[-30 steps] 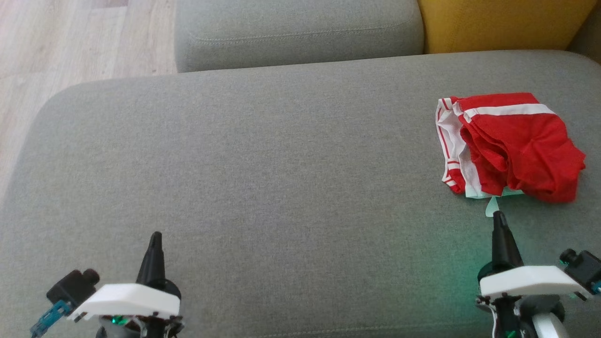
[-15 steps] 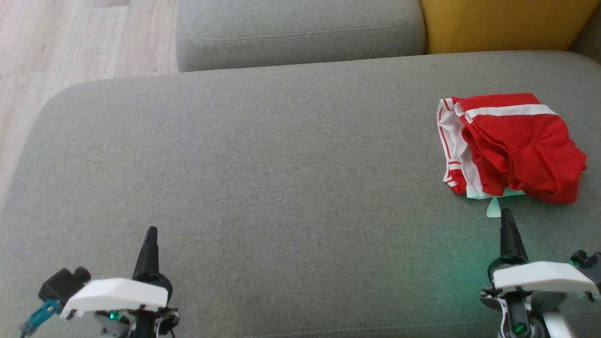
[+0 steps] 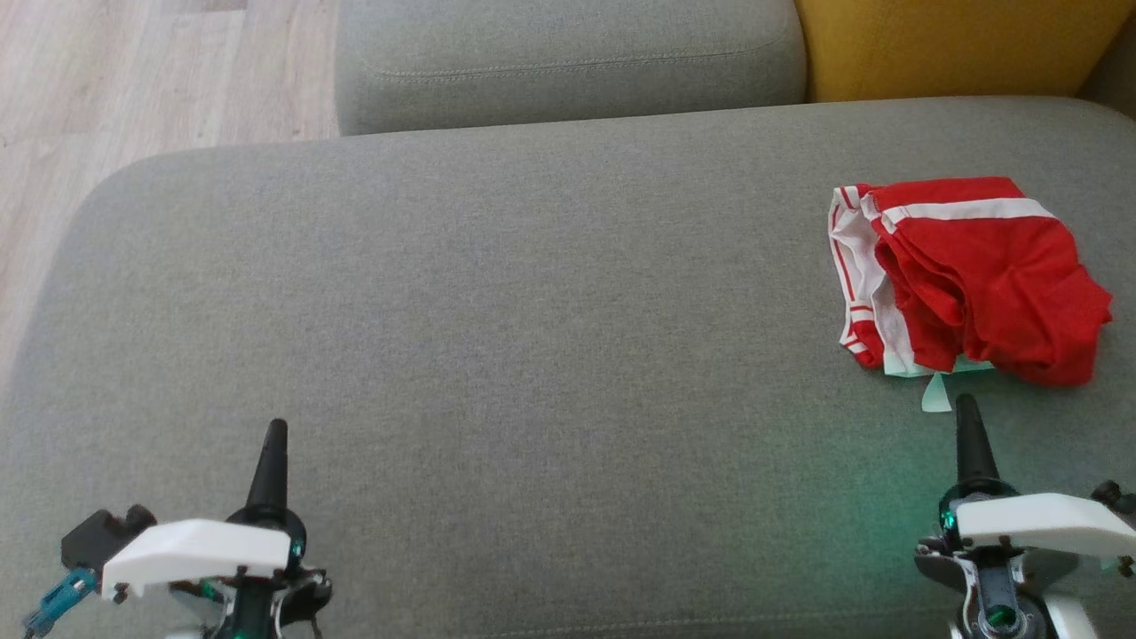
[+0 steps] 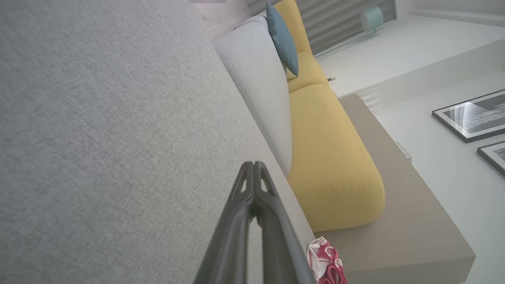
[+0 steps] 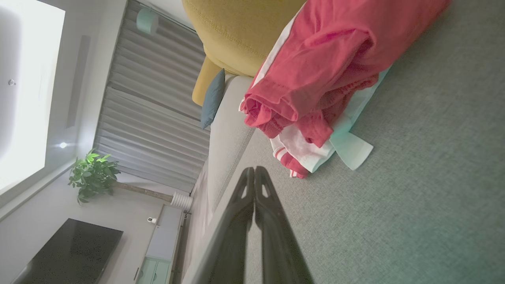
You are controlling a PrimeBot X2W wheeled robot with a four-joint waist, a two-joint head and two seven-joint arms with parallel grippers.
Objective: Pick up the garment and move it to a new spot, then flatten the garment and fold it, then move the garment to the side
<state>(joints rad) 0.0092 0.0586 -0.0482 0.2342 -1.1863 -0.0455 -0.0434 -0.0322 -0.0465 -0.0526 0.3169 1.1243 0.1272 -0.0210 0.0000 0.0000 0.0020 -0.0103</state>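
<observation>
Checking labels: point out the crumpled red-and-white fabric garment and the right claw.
crumpled red-and-white fabric garment (image 3: 994, 275), head view, red upper layer.
right claw (image 3: 966, 406), head view, shut fingertips.

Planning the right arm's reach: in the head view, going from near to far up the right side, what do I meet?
right gripper, jaws shut → red garment → yellow cushion

Garment (image 3: 967, 280) on the seat (image 3: 532, 311) at frame right, my right gripper (image 3: 966, 404) just below it, my left gripper (image 3: 276, 429) lower left, cushion (image 3: 568, 62) across top, floor (image 3: 133, 80) upper left
</observation>
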